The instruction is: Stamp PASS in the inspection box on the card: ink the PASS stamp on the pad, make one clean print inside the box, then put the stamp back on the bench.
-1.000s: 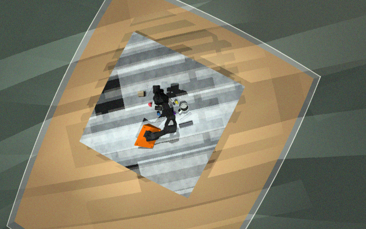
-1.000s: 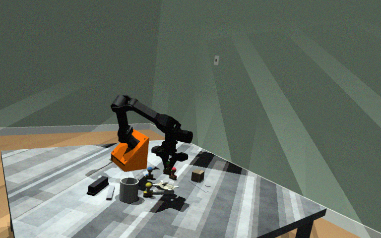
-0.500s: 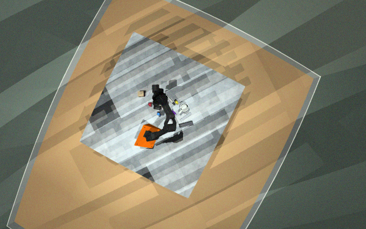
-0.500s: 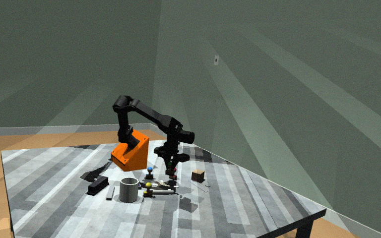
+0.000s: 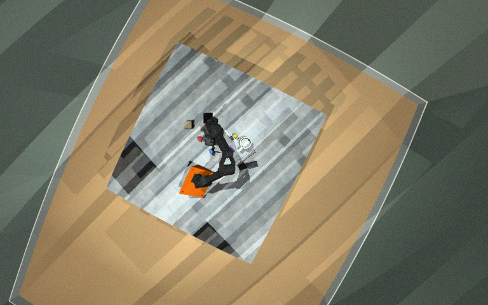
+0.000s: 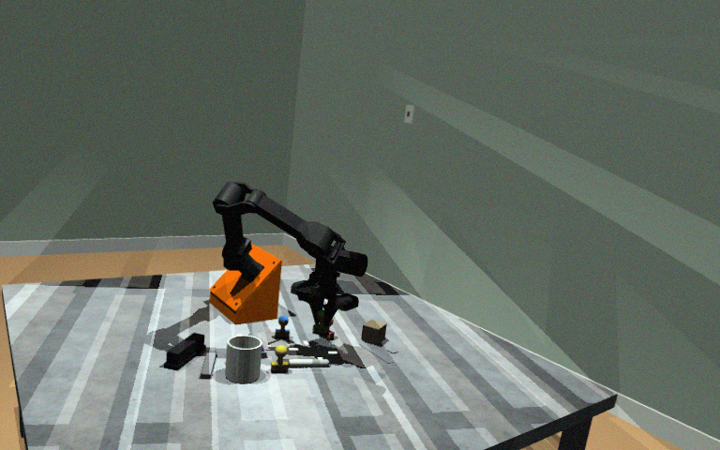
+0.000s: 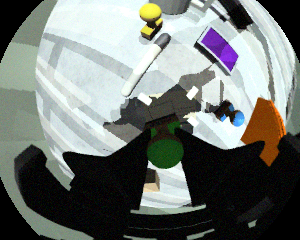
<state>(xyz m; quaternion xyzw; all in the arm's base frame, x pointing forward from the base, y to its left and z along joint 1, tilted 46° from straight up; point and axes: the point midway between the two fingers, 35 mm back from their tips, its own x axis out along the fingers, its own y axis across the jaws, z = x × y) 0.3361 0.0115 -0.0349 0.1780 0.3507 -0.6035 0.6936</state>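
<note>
A matt, mottled grey striped finish is shown on the desk (image 6: 464, 384). The arm (image 6: 292, 222) is seen in matt black, its base (image 6: 255, 298) in flat orange. Beside the base, a smooth matt grey cup (image 6: 243, 358) and a cardboard-brown block (image 6: 373, 331) are seen.

The bench (image 6: 464, 384) is a grey-and-white striped top with dark legs, and the arm's orange base block (image 6: 249, 290) sits toward its far side. Directly on it stand a grey cylindrical cup (image 6: 243, 358), a black block (image 6: 184, 351) with a thin grey bar (image 6: 207, 364) between the two, and a small tan cube (image 6: 373, 331) off to the right. Near the cup are a yellow-knobbed stamp (image 6: 280, 358) beside a white marker (image 6: 307, 362), a blue-knobbed stamp (image 6: 283, 327) further back, and, seen from the wrist, a purple pad (image 7: 220, 48).
</note>
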